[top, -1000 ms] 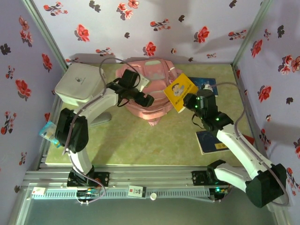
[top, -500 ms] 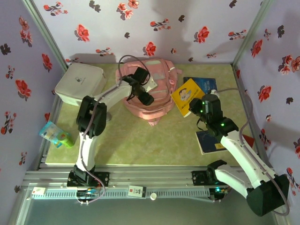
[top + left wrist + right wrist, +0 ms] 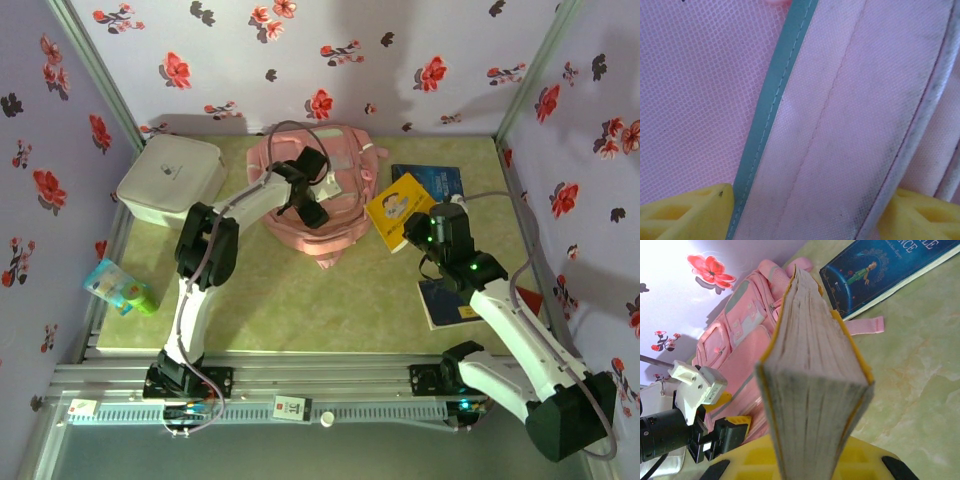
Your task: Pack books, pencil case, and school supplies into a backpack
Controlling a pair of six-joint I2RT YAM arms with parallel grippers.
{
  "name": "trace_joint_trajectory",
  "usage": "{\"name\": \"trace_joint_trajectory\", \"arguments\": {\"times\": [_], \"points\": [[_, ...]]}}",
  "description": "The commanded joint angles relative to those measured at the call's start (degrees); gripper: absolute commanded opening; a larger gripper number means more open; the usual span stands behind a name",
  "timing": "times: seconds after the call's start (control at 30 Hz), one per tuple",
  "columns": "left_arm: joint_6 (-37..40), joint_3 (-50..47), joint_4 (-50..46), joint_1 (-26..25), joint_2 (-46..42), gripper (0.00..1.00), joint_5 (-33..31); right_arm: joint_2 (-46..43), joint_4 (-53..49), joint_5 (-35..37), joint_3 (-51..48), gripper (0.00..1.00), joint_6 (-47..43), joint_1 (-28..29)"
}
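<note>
One yellow book [image 3: 815,365] — clamped in right pincer [image 3: 810,467].

The left arm [image 3: 205,250] reaches forward from its base, and the left gripper [image 3: 312,208] presses down on the middle of the backpack [image 3: 345,165]. Its yellow fingers [image 3: 685,210] stand apart with pink fabric between them; a real pinch cannot be confirmed. The right arm [image 3: 515,325] bends toward the right side of the backpack, with the right gripper [image 3: 413,228] clamped on the yellow book [image 3: 395,203].
</note>
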Motion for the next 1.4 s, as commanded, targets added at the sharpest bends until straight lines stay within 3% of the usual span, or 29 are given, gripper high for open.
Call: {"name": "trace_joint_trajectory", "arguments": {"times": [0.0, 0.33, 0.4, 0.67, 0.83, 1.17, 1.37], "points": [[3.2, 1.2, -0.9, -0.7, 1.8, 0.68, -4.9, -1.3, 4.6, -0.2, -0.2, 0.12, 1.6, -0.5], [4.3, 1.0, 0.7, -1.7, -1.5, 0.35, -5.1, -2.2, 3.2, 1.0, -0.5, 0.13, 1.8, -0.4], [3.8, 1.0, 0.9, -1.8, -3.3, 0.23, -5.1, -2.9, 2.5, 1.9, -0.4, 0.13, 1.5, -0.4], [-1.2, -1.4, 5.0, -1.8, -11.6, 0.03, -4.4, -5.6, -5.3, 5.3, 3.0, 0.15, -3.8, -0.6], [-6.3, 0.1, 5.8, -1.7, -15.6, 0.00, -4.2, -8.6, -7.4, 6.3, 2.5, 0.15, -3.3, -0.5], [-15.0, -0.5, 10.5, -1.7, -17.9, 0.00, 0.0, -14.4, -1.8, 2.2, 0.3, 0.15, -1.8, -0.5], [-19.6, 1.5, 11.0, -1.6, -19.0, 0.00, 0.0, -13.3, 0.9, -1.7, -0.9, 0.16, 0.6, -0.6]]}}
